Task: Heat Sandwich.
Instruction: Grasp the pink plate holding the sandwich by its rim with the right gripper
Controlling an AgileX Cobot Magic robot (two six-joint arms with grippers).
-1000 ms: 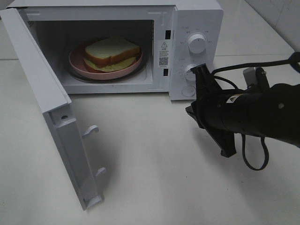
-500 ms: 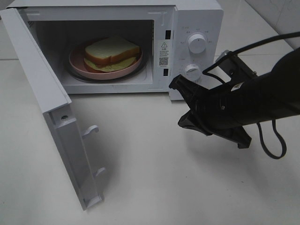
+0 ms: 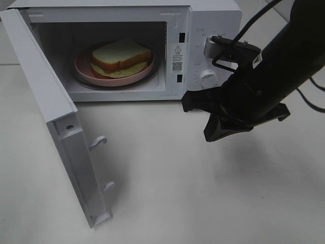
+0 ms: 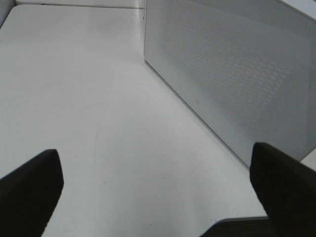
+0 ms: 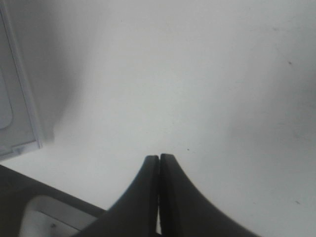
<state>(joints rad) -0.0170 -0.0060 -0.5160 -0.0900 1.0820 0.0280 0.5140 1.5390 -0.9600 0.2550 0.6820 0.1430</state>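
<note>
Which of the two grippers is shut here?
The right gripper: its jaws are pressed together with nothing between them, whereas the left gripper has its jaws wide apart.

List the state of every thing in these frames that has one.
microwave door: open, swung wide to the left.
pink plate: inside the microwave.
sandwich: lying on the pink plate, inside.
left gripper: open, empty.
right gripper: shut, empty, in front of the microwave.
</note>
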